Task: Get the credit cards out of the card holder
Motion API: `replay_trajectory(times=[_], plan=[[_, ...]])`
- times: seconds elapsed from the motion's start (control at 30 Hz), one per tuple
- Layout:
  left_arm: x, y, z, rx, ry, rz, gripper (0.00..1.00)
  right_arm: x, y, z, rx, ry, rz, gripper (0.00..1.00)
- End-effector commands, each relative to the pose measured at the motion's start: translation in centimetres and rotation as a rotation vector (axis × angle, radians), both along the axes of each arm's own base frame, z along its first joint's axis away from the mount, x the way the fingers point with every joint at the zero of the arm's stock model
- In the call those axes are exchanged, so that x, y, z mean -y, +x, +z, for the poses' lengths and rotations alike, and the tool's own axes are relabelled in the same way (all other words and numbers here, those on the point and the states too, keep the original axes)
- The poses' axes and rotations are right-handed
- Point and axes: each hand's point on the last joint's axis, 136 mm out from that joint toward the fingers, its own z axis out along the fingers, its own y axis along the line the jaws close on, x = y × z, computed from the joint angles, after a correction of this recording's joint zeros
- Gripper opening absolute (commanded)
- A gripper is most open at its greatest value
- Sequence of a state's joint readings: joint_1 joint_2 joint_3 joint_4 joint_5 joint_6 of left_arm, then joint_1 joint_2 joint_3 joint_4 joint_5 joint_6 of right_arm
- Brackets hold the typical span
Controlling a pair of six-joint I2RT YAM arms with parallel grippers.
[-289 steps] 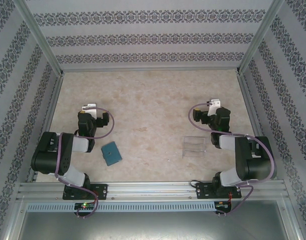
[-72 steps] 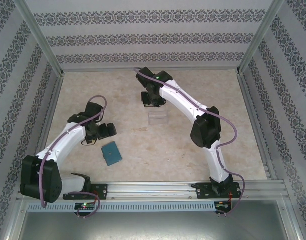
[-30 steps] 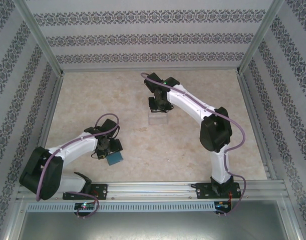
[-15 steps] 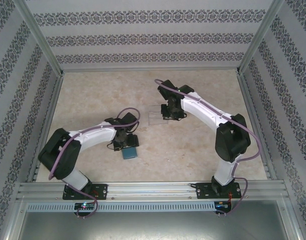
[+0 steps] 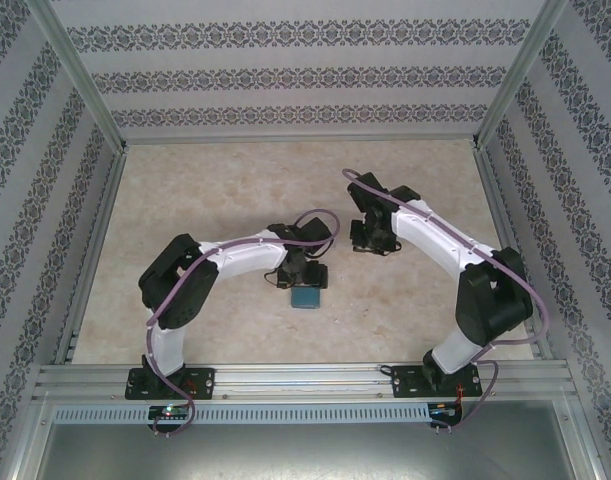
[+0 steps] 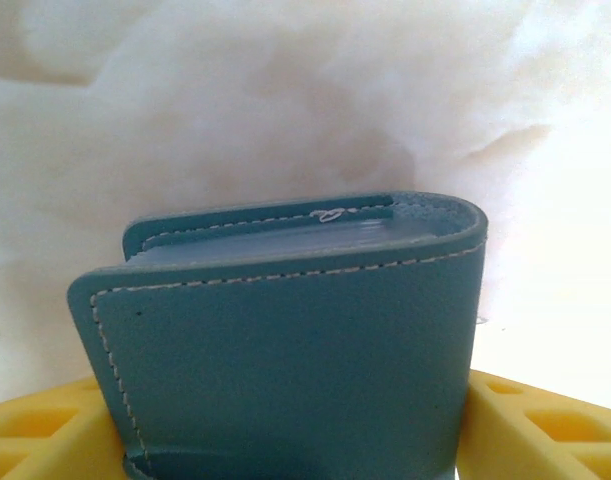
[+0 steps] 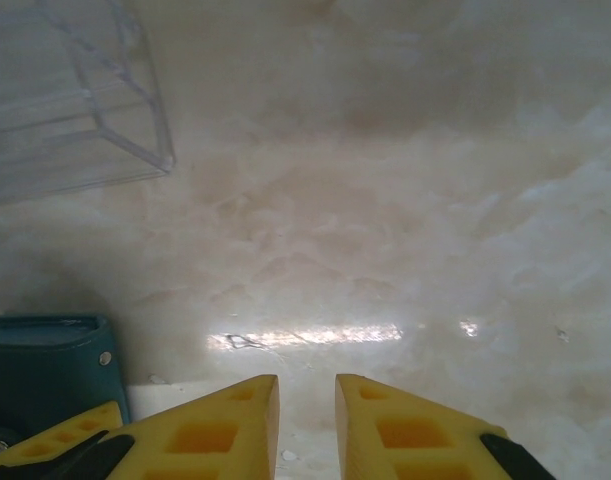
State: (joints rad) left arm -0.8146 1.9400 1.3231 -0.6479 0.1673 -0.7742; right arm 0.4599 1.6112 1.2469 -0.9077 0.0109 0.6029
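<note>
Found left claw (image 5: 306, 283) spread wide and clamped across the card holder (image 6: 285, 370), with a yellow finger (image 6: 540, 425) pressed against each side of it. Noted the holder closed, its teal covers edged in white stitching, its rounded fold to the right in the left wrist view. Observed pale grey-blue layers (image 6: 285, 238) between the covers along the upper edge; could not determine what they are. Could not tell whether the holder rests on the surface (image 7: 405, 200) or hangs just above it. Placed it, from the top view, near the middle of the surface, on the near side of the left claw. Found right claw (image 7: 305, 395) almost closed, a narrow gap left between the fingertips and nothing in it, held low over bare marbled surface. Recorded a teal corner just beside that claw at lower left of the right wrist view. Recorded the clear tray (image 7: 95, 120) farther out at upper left, apart from both fingers. Logged right claw beyond and to the right of the left one, near it but not touching.
</note>
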Motion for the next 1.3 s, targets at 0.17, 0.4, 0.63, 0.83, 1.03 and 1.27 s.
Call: replay_trajectory(times=[0.17, 0.4, 0.63, 0.83, 1.03, 1.27], plan=[[-0.1, -1.1, -0.2, -0.045, 0.042, -0.045, 0.76, 1.4, -0.8, 0.5, 0.020, 0.006, -0.045, 0.22], [-0.1, -1.0, 0.8, -0.027, 0.030, -0.048, 0.83, 0.9, -0.8, 0.9, 0.025, 0.038, -0.046, 0.23], [-0.6, -1.0, 2.1, -0.004, 0.035, -0.045, 0.81, 0.7, -1.1, 0.8, 0.028, 0.051, -0.047, 0.23], [-1.1, -1.1, 3.2, 0.015, 0.042, -0.043, 0.80, 0.7, -1.1, 0.7, 0.024, 0.052, -0.047, 0.23], [-0.8, -1.2, 3.6, 0.019, 0.050, -0.057, 0.83, 0.7, -1.1, 0.6, 0.021, 0.051, -0.044, 0.23], [-1.4, -1.3, 3.3, 0.020, 0.094, -0.063, 0.68, 0.7, -1.1, 0.5, 0.019, 0.051, -0.039, 0.22]])
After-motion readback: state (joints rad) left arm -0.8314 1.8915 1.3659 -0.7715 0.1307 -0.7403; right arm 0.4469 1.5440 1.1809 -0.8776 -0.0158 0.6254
